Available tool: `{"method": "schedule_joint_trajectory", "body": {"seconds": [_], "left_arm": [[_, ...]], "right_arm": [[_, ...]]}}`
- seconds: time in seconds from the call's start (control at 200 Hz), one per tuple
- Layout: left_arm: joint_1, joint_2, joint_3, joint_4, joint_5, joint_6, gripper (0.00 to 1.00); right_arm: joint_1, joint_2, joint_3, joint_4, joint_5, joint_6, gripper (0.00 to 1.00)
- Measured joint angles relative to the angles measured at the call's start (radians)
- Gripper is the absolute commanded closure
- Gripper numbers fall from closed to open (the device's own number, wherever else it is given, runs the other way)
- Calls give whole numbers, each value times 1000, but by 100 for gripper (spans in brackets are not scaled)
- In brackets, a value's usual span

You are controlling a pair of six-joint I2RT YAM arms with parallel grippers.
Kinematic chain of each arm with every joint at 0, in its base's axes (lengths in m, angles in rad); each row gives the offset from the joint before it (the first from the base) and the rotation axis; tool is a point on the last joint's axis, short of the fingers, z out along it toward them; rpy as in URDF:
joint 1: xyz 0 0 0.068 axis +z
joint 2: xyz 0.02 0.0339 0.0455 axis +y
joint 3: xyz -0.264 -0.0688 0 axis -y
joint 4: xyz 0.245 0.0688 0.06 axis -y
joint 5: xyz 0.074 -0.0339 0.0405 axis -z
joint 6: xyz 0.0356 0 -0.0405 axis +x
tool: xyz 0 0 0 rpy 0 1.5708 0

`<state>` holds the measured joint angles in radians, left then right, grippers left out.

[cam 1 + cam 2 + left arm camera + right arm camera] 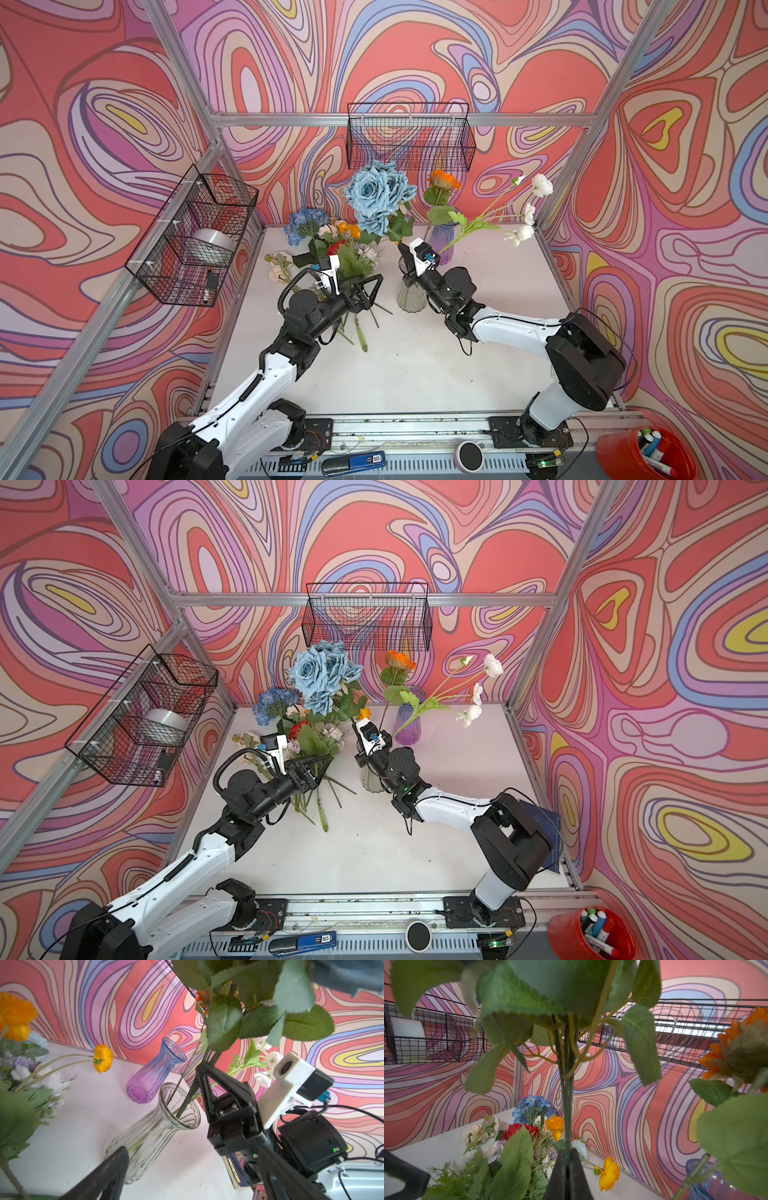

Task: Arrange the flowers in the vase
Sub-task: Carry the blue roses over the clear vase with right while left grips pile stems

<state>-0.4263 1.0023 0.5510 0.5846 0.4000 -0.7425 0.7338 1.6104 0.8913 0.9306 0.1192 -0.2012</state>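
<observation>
The right pincer (568,1154), formed of black wedge-shaped plastic fingers, is clenched on the bundled dark green wire stems of a blue fabric rose bunch (376,195). Just under its tips, these stems are dipped into the flared mouth of a clear ribbed glass vase (158,1132), which is stood on the white matte table (415,374). From the same mouth, the thin stems of an orange daisy-like flower (444,179) and a white-bloomed spray (542,185) are leant away beyond the pincer. Above the grip, broad saw-edged leaves (639,1043) are spread out, and the ruffled blue heads are carried above them.

Beside it, the left pincer (365,284) is released, its triangular black fingers spread wide over the bare stem ends of a loose flower heap (345,253) laid flat on the table. The stems are not touched. Soft peach, white, red, orange and lilac heads are mixed there, and a rounded blue hydrangea cluster (305,222) is seen at the far end.

Just beyond the right pincer, a fluted purple-to-blue glass vase (151,1078) is stood apart from the clear one. Farthest off, black wire mesh baskets (409,137) are hung on the swirl-patterned wall (415,50).
</observation>
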Motion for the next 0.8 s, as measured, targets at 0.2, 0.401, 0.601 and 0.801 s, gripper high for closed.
{"method": "schedule_joint_trajectory", "body": {"seconds": [0.2,0.401,0.601,0.801], "left_arm": [[-11,174,127,54,30,52,2],[-11,323,264,95,72,84,4],[-11,363,319,118,105,103,7],[-12,369,358,120,121,131,8]], "right_arm": [[0,-62,-40,-11,49,55,100],[0,-95,-45,-90,76,87,100],[0,-95,-45,-164,79,90,100],[0,-77,-45,-203,79,90,100]]}}
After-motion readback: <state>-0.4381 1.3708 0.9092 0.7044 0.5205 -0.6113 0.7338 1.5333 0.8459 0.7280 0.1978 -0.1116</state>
